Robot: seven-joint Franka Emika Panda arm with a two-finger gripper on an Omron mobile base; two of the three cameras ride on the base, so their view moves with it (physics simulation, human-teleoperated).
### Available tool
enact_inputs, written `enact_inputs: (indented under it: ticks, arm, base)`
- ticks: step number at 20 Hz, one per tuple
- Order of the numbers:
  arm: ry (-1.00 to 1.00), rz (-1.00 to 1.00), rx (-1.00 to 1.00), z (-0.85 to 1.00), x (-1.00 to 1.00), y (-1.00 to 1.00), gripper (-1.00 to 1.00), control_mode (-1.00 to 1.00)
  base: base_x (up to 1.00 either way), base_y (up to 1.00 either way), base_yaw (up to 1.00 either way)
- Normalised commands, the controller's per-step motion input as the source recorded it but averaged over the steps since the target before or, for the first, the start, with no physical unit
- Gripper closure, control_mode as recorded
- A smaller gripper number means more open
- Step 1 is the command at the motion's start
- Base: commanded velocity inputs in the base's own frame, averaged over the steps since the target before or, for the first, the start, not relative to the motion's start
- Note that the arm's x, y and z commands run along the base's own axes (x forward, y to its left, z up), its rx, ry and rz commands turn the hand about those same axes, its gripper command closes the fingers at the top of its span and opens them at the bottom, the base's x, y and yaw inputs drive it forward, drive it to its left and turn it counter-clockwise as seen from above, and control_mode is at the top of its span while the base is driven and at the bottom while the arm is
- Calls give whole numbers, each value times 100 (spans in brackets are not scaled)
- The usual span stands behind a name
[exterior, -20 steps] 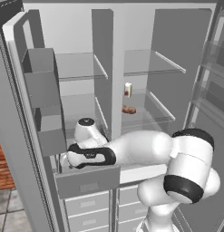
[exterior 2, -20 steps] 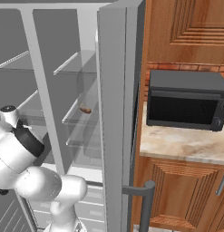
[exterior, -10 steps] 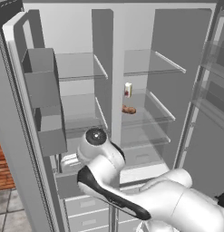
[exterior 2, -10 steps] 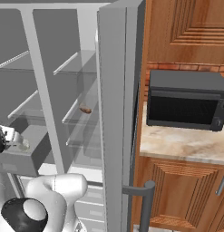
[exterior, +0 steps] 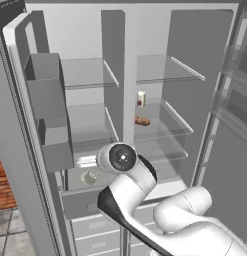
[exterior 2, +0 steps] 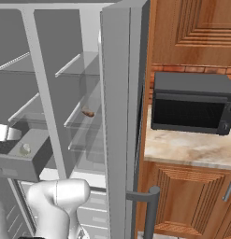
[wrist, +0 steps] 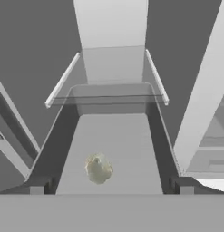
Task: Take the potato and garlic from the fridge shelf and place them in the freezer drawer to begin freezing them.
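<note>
Garlic [wrist: 99, 168] is already down in the freezer drawer [exterior: 77, 202], resting on the floor near the drawer's front edge, roughly centred between its side walls; we also see it as a pale lump in the open drawer from the left base view [exterior: 88, 177] and the right base view [exterior 2: 25, 149]. Potato [exterior: 141, 121] is the piece left to move: it sits on the right-hand fridge shelf [exterior: 160, 131], toward the shelf's inner left edge, just in front of and below the small white carton [exterior: 141, 99], apart from it. From the right base view it reads as a small brown lump [exterior 2: 88, 112] on the glass shelf. Its long axis looks to run roughly along the shelf's front edge, left to right, though it is too small for us to be sure. Gripper [wrist: 111, 192] looks forward and down into the drawer, fingers spread wide with the tips at the two lower corners, nothing between them, garlic lying free ahead. So we judge the potato lies up and to the right of the hand, further into the fridge, a shelf level above the drawer. Next reach means lifting out of the drawer and swinging right, ideally closing across the potato's short axis.
</note>
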Motion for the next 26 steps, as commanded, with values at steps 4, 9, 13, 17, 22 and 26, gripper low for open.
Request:
enact_inputs:
  ticks: [4,9,13,17,22,26]
  arm:
    - [0,-7,16,100,-81,-72,-100,-100]
    - [0,0,11,89,-100,-83,-100,-100]
    - [0,0,5,43,-88,-94,-100,-100]
    - [5,1,14,3,-19,-100,-100,-100]
    - [11,14,5,6,2,-82,-100,-100]
    - [26,23,-13,0,14,-6,-100,-100]
  base:
    - [0,0,0]
    - [0,0,0]
    - [0,0,0]
    - [0,0,0]
    - [0,0,0]
    - [0,0,0]
